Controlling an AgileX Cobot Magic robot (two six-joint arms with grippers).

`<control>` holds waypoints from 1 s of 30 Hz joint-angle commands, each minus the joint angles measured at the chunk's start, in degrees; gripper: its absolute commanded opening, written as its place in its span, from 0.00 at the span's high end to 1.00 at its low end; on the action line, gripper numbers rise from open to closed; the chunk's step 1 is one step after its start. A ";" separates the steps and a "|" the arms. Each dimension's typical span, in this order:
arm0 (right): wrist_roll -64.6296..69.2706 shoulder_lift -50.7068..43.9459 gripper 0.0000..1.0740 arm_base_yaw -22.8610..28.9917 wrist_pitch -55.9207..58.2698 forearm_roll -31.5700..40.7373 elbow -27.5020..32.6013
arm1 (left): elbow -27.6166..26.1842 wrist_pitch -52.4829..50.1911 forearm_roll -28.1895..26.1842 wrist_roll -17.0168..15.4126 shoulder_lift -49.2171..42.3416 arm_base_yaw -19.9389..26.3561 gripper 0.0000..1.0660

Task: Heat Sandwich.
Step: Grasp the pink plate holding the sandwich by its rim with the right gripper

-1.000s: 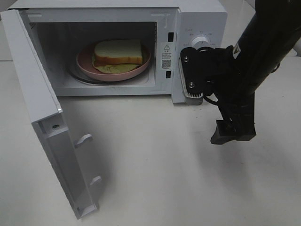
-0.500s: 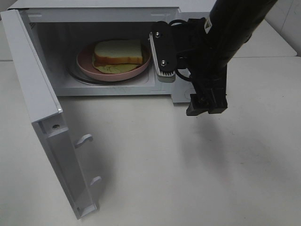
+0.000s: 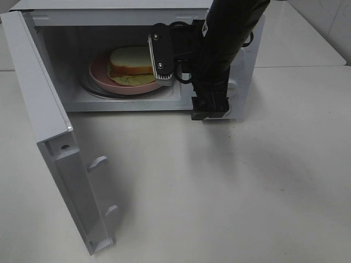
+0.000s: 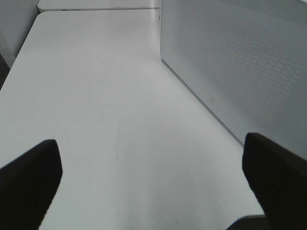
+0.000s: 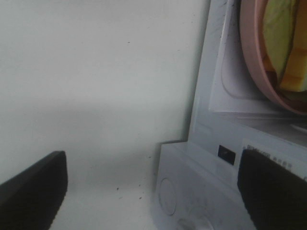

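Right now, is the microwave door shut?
No, the microwave door stands swung wide open, with the sandwich on the pink plate visible inside.

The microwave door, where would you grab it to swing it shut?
Probably by the microwave door's free edge, farthest from the hinge, coming from its outer face on the left. It stands wide open, and two latch hooks jut from the inner face near that edge, so gripping clear of them seems safer.

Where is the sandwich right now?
In the high view, the sandwich lies on the pink plate inside the open microwave, at the upper left of the picture.
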 commanded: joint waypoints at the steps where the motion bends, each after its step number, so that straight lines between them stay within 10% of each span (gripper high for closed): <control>1: 2.18 2.35 0.16 0.97 -1.89 -0.34 -2.35 | 0.06 -0.80 -0.11 -0.11 -0.92 -0.34 0.08; 30: 3.27 24.64 0.21 1.43 -4.47 -1.83 -26.18 | 0.06 -0.80 -0.11 -0.11 -0.92 -0.34 0.08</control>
